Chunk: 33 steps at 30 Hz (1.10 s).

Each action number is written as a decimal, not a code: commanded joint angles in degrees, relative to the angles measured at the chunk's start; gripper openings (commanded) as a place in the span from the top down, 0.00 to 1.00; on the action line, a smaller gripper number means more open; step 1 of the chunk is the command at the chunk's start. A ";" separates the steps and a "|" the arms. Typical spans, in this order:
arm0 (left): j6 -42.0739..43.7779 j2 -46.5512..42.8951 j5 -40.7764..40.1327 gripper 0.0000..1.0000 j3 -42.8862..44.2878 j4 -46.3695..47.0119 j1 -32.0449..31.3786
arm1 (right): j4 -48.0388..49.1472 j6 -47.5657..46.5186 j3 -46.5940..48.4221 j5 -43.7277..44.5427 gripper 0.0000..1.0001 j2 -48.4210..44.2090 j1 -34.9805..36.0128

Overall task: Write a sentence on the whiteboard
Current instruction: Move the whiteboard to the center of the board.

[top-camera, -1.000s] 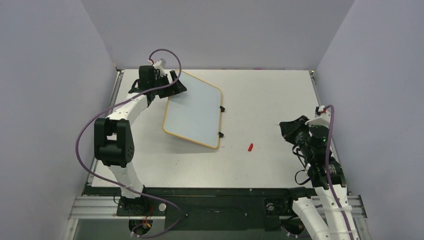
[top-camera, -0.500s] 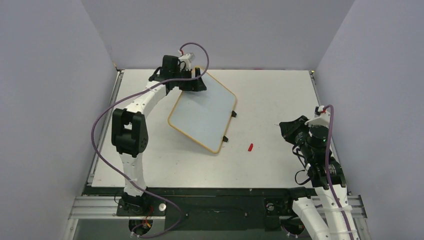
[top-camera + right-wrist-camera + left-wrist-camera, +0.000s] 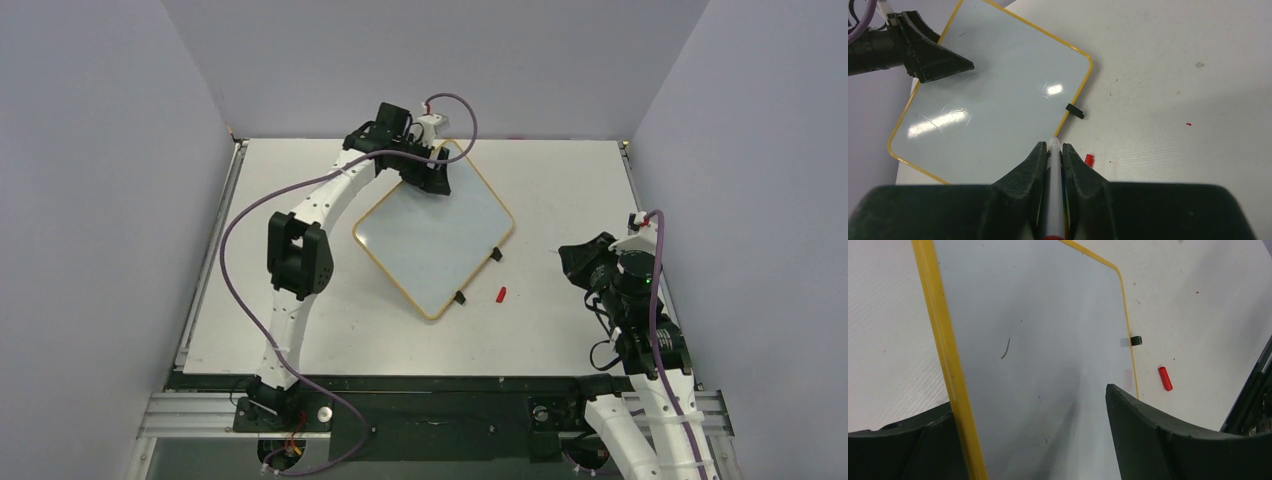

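**A:** Lavender walls close in the white surface ahead of you. Where is the whiteboard?

**B:** The whiteboard is tilted mid-surface, turned like a diamond. Its face is white with one faint grey stroke.

**A:** And your left arm?

**B:** Your left end effector sits over the board's far corner, jaws spread wide. One finger is outside the yellow frame, the other over the face. They hold the corner up.

**A:** The right?

**B:** Your right end effector is clamped on a white marker, apart from the board and pointing toward it. A red cap lies on the surface near the board's two black clips.
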 commanded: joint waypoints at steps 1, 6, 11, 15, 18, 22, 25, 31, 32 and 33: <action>7.19 2.96 4.54 0.25 8.07 -8.82 -4.70 | 0.24 -0.91 1.16 0.00 1.00 -0.65 -0.22; 6.75 3.16 3.19 0.22 10.16 -8.33 -6.49 | -0.18 -1.03 1.28 0.27 1.00 -1.01 -0.23; 2.28 -2.50 -0.11 0.18 4.85 -2.19 -6.15 | -0.14 -0.99 1.49 0.14 1.00 -0.83 -0.22; -1.03 -7.24 -1.55 0.15 1.86 3.44 -5.34 | -0.17 -1.02 1.87 0.11 1.00 -0.42 -0.18; -3.46 -8.47 -2.02 0.15 2.63 4.08 -4.07 | -0.15 -0.94 2.30 0.18 1.00 -0.49 -0.15; -7.83 -10.71 -2.60 0.24 0.10 2.95 -0.41 | -0.44 -0.81 2.77 0.24 1.00 -1.13 -0.16; -10.49 -17.07 -2.40 0.30 -8.75 7.48 1.29 | -0.55 -0.49 2.95 0.54 1.00 -1.08 -0.17; -17.30 -29.33 -2.98 0.33 -29.67 19.36 6.08 | 2.23 0.00 2.58 -2.06 1.00 -0.64 -0.04; -18.66 -30.46 -1.66 0.34 -34.34 21.26 7.70 | 3.99 -0.01 2.45 -3.79 1.00 -0.68 -0.01; -20.94 -32.37 -0.79 0.34 -36.70 25.66 8.60 | 5.06 0.05 2.01 -4.87 1.00 -0.66 0.06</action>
